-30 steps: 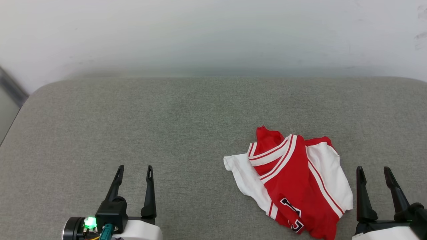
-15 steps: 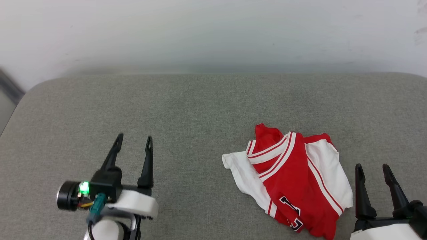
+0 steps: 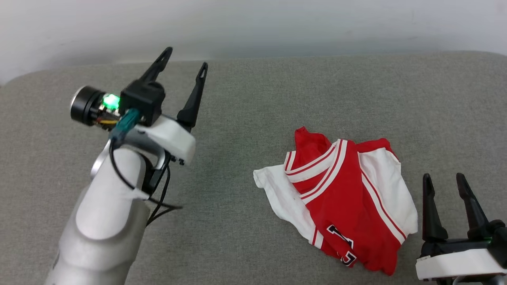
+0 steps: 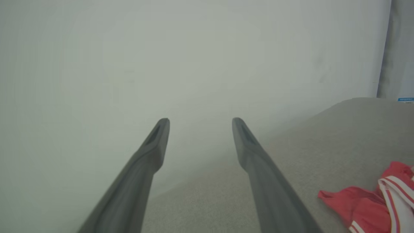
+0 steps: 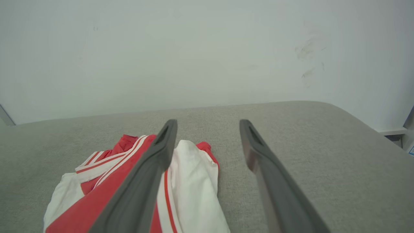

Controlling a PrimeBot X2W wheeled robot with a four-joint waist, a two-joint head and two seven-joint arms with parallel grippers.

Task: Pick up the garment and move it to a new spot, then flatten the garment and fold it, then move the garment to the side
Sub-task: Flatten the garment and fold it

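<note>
2 grippers are seen, both w/ fingers spread wide and nothing held between them. Left gripper (image 3: 186, 57) is seen at upper left of head view, above the grey padded surface (image 3: 253, 99), fingers aimed toward the pale wall (image 3: 253, 23); a green light (image 3: 111, 101) is lit at its wrist. It is set well apart from the garment (image 3: 348, 202). The garment is laid crumpled on the surface right of centre in head view: red body, white sleeves, striped V-neck turned toward the far edge, black lettering partly shown at the near end. Right gripper (image 3: 443, 176) is placed at lower right, just beside the garment's white sleeve; it isn't touching the garment. In right wrist view, part of the garment is covered by 1 finger (image 5: 139, 187) of that gripper, the other being over bare surface. In left wrist view, a red corner w/ striped trim is seen at lower right, off to the side of the fingers.
</note>
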